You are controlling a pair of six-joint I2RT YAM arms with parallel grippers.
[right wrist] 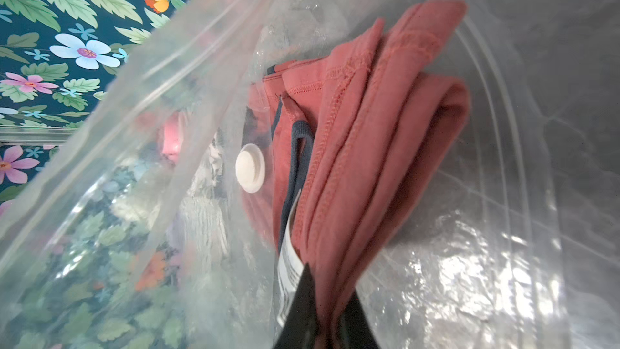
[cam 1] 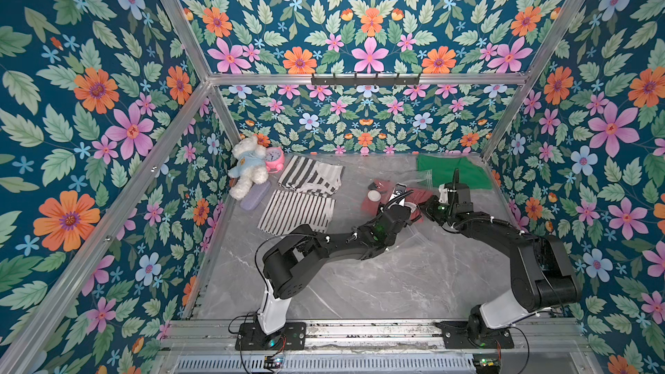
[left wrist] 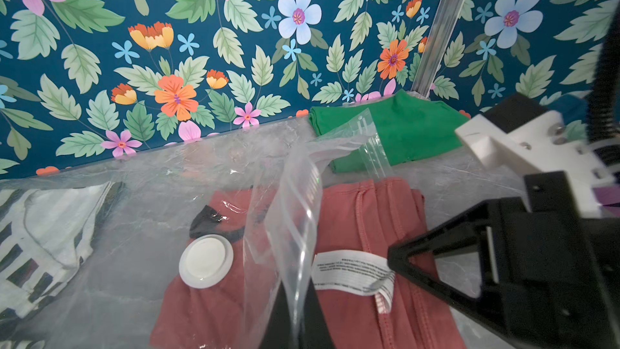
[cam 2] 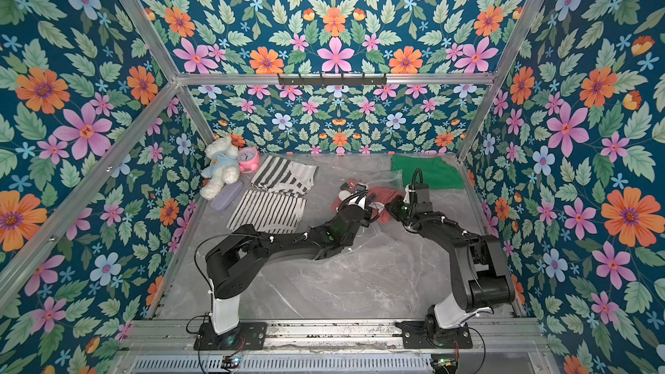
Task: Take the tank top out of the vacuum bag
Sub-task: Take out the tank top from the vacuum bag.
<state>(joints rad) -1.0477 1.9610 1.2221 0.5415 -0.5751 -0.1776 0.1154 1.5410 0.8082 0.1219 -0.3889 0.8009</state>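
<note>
Tank top (right wrist: 369, 129) inside vacuum bag (right wrist: 469, 263), pinched by right fingers (right wrist: 302, 310); left fingers (left wrist: 278, 323) pinching bag flap (left wrist: 295, 213).

2 arms, left arm (cam 1: 316, 242) and right arm (cam 1: 532, 246): black jointed shells, white lower column, black bolted base plate (cam 1: 295, 334). Thin black cables (cam 1: 256, 259), white zip ties (cam 1: 486, 218), green status lights (cam 1: 376, 237). On right gripper (left wrist: 394, 258): black triangular open-frame finger, white screwed bracket (left wrist: 523, 142), corrugated black hose (left wrist: 604, 95).

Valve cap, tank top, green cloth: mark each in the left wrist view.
valve cap (left wrist: 206, 261), left wrist view, centre of the white disc.
tank top (left wrist: 355, 219), left wrist view, middle of the red fabric.
green cloth (left wrist: 412, 135), left wrist view, middle of the fabric.
</note>
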